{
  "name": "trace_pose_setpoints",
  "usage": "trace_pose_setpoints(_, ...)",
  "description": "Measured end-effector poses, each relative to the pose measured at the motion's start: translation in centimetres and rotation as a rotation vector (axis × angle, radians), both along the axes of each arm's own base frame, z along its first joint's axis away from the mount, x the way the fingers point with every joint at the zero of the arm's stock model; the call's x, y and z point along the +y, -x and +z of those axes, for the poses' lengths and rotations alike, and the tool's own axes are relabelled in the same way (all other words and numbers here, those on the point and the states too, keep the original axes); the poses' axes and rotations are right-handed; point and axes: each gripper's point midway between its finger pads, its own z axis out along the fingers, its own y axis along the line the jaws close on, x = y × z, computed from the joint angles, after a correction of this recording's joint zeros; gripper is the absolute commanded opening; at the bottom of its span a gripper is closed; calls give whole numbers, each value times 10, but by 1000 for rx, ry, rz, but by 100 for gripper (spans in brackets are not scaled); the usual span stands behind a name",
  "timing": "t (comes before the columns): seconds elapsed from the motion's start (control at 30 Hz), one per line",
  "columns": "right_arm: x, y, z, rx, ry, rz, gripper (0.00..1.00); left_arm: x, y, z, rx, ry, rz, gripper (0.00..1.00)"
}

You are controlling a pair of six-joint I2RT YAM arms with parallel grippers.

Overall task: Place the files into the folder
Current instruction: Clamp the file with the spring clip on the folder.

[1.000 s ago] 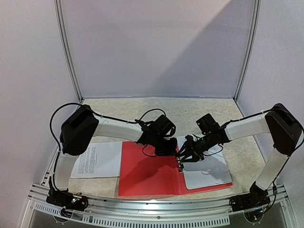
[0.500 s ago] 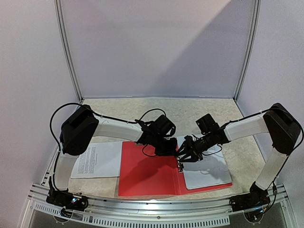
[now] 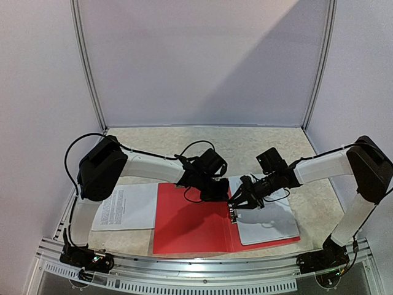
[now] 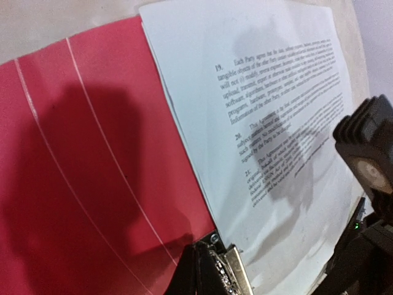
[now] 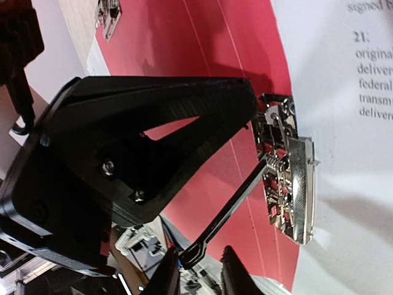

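A pale speckled tabletop [image 3: 264, 144] is seen beneath both hands. On it, a red folder [image 3: 190, 224] is laid open and flat, and its spine is crossed by the two hands where they meet. The folder's bare red cover is spread to the left of the left hand [image 3: 216, 192] and towards the arm bases.

A printed sheet [image 3: 267, 230] is laid on the folder's other cover, below and to the right of the right hand [image 3: 238, 200]. Its numbered paragraphs of black text are read in the left wrist view, and its long edge is set along the spine. A second sheet [image 3: 129, 206] is left on the tabletop well to the left of the left hand, just beside the folder's outer edge.

The left hand is lowered onto the spine. Its dark fingers [image 4: 199, 273] are shown against the metal clip [image 4: 232, 276], and they are pressed together. In the right wrist view they are seen as a large black triangle reaching to the clip.

The right hand is brought in from the other side, close to the left hand. Its fingertips [image 5: 169, 273] are held a little apart. A thin lever [image 5: 233, 206] is raised from the clip, with its end lying between them, nearer one tip.
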Motion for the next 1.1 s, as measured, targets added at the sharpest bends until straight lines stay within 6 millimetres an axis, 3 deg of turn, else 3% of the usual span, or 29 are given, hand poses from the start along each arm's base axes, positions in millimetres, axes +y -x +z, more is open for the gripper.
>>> trace_pose_setpoints(0.5,0,3,0,12,-28,-16,9,5,0,-5,-1,-24,9,0)
trace_pose_setpoints(1.1,-7,30,-16,22,6,-16,0,5,1,-5,5,-20,5,0)
